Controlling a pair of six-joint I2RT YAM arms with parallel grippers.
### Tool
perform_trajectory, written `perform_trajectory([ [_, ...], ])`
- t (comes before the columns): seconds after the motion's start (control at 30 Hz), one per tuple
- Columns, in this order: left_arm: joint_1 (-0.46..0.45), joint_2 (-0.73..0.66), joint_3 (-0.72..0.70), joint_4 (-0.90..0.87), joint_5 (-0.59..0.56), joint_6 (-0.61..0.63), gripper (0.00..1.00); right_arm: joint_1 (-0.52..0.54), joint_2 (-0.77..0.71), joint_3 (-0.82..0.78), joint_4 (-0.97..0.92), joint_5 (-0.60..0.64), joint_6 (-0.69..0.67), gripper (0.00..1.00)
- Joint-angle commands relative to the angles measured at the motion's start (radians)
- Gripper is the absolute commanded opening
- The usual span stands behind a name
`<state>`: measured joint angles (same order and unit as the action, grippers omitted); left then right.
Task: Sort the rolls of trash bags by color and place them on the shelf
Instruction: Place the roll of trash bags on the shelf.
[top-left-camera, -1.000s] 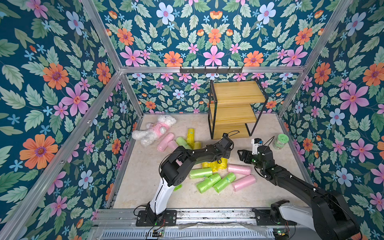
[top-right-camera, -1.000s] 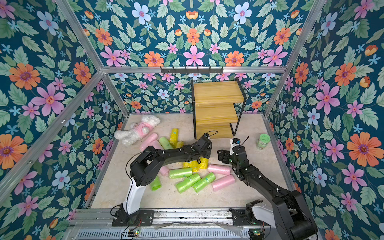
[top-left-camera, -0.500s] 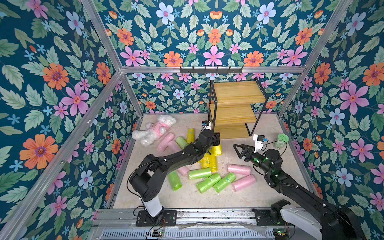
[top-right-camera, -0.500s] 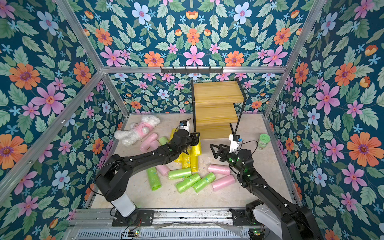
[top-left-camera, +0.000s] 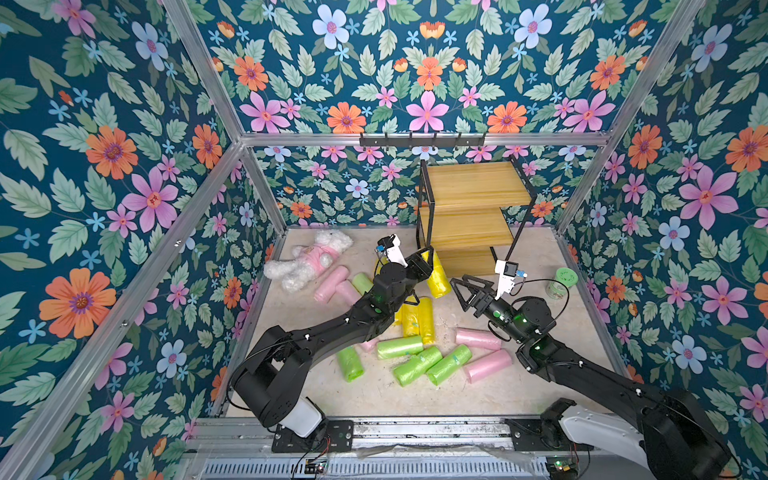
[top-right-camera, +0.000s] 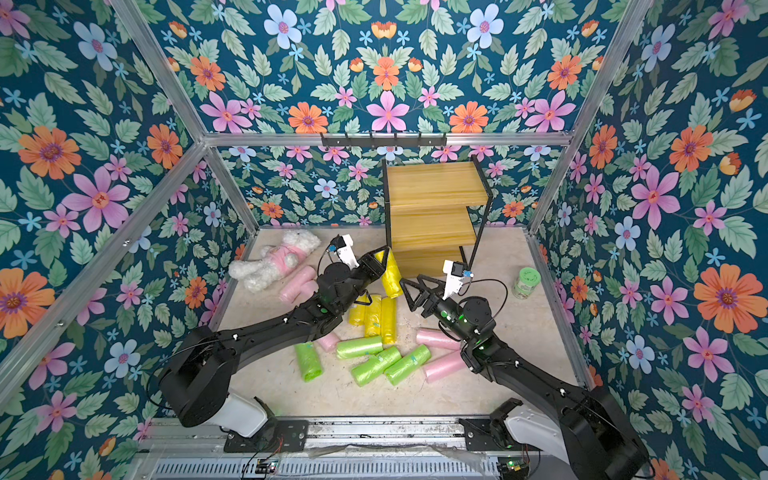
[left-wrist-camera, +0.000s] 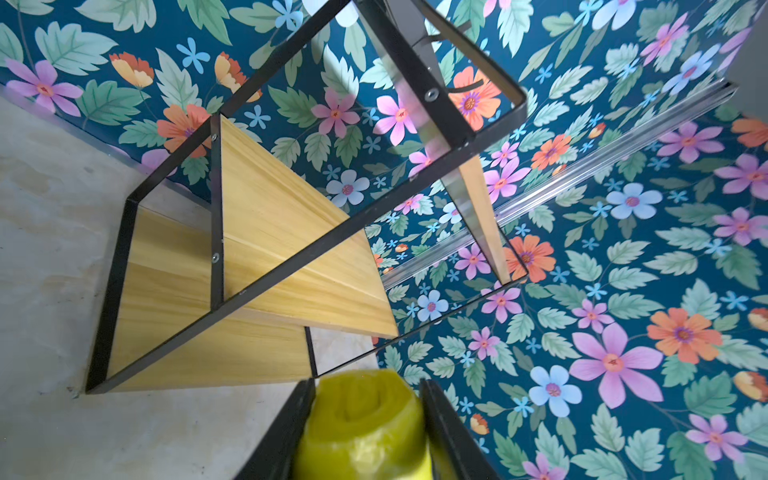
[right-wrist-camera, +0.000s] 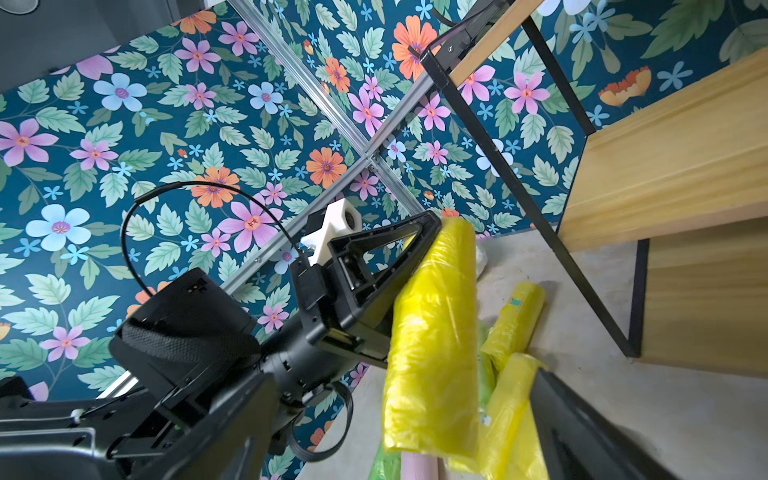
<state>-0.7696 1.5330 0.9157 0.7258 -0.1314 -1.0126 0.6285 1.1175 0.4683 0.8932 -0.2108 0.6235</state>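
Note:
My left gripper (top-left-camera: 429, 257) (left-wrist-camera: 365, 388) is shut on a yellow roll (top-left-camera: 439, 279) (top-right-camera: 391, 275) (right-wrist-camera: 432, 332), held lifted just in front of the shelf's (top-left-camera: 469, 216) (top-right-camera: 432, 208) (left-wrist-camera: 266, 232) (right-wrist-camera: 673, 166) left front post. My right gripper (top-left-camera: 459, 293) (top-right-camera: 407, 295) stands open and empty just right of that roll. On the floor lie more yellow rolls (top-left-camera: 415, 318), several green rolls (top-left-camera: 415, 361) and pink rolls (top-left-camera: 486, 365) (top-left-camera: 332, 282). All the shelf boards in view are bare.
A white plush toy (top-left-camera: 307, 262) in a pink shirt lies at the back left. A green-lidded jar (top-left-camera: 559, 282) stands by the right wall. Flowered walls enclose the floor on three sides.
The left gripper has lifted the yellow roll off the pile and carried it back towards the shelf. The right gripper has opened wide and shifted left towards the roll.

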Motion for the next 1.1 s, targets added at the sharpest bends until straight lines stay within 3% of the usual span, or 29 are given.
perform_trajectory([
  [0.0, 0.001, -0.011, -0.019, 0.121, -0.011, -0.087, 0.39, 0.019, 0.034, 0.023, 0.04, 0.059, -0.048, 0.97],
  [0.27, 0.001, -0.011, -0.034, 0.137, -0.023, -0.104, 0.4, 0.061, 0.122, 0.06, 0.079, 0.033, -0.067, 0.91],
  [0.6, 0.001, -0.011, -0.043, 0.158, -0.018, -0.121, 0.4, 0.069, 0.19, 0.106, 0.071, 0.008, -0.074, 0.74],
  [0.77, 0.0, -0.009, -0.041, 0.162, -0.017, -0.123, 0.4, 0.072, 0.213, 0.115, 0.089, -0.018, -0.067, 0.62],
  [0.97, 0.001, -0.008, -0.047, 0.167, -0.02, -0.12, 0.42, 0.07, 0.186, 0.121, 0.053, 0.001, -0.088, 0.4],
  [1.07, 0.003, -0.009, -0.051, 0.171, -0.011, -0.106, 0.5, 0.067, 0.146, 0.136, -0.011, 0.028, -0.127, 0.33],
])
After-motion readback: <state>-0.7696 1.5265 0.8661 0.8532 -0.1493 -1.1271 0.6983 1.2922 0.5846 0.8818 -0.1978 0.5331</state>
